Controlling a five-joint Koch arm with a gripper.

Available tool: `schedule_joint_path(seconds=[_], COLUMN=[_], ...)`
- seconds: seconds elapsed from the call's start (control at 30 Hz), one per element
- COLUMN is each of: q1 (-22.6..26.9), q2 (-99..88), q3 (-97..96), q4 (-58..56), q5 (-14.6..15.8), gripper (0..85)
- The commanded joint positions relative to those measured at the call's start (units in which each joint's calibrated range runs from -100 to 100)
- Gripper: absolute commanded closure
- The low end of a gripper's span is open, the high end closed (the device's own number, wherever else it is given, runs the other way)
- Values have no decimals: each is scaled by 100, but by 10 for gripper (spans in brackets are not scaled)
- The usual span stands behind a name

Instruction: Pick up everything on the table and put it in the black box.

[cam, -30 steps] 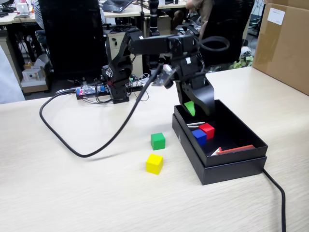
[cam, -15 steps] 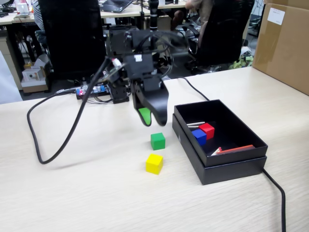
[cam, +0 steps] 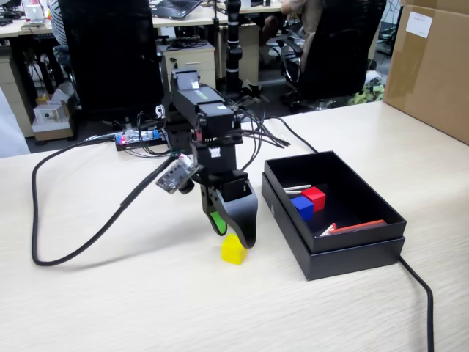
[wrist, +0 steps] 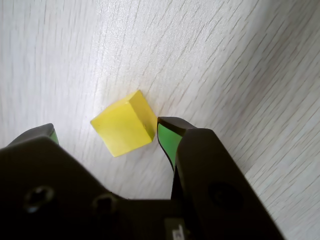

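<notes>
fixed view: we find the pincer (cam: 233, 233) lowered over the yellow cube (cam: 233, 250), which sits on the bench (cam: 110, 301) a little to the left of the black box (cam: 352, 253). the red cube (cam: 314, 197) and the blue cube (cam: 302, 207) lie side by side inside the box. we see no green cube in this view; the arm may be hiding it. a thick black cable (cam: 73, 249) loops across the bench to the left of the arm, well apart from the cube.

wrist view: we note the pincer (wrist: 105, 132) is parted and holds nothing. the yellow cube (wrist: 122, 124) lies on the bench between the two green-padded fingers (wrist: 165, 140), turned cornerwise to them. the right-hand pad stands just beside one corner of the cube; we cannot tell whether it touches. the left-hand tip is apart from it.

assessment: in our judgement the step in hand is the grasp of the yellow cube. to do it well, the pincer should centre on the cube and come down until the pads cover its sides, then close slowly. because the cube sits diagonal, the pads are likely to meet corners and twist it; a small wrist turn to face flat sides would give a surer hold.
</notes>
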Motion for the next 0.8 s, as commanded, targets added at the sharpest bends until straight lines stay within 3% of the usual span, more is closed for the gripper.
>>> schedule_joint_path(seconds=[0.0, 0.17, 0.23, 0.27, 0.33, 0.53, 0.77], q1=[10, 24, 15, 0, -10, 59, 874], q2=[-4, 225, 386, 409, 363, -1381, -3298], q3=[512, 548, 639, 702, 738, 448, 149], q4=[0, 0, 0, 0, 0, 0, 0], q5=[-63, -59, 0, 59, 98, 205, 796], gripper=[439, 459, 612, 745, 810, 810, 810])
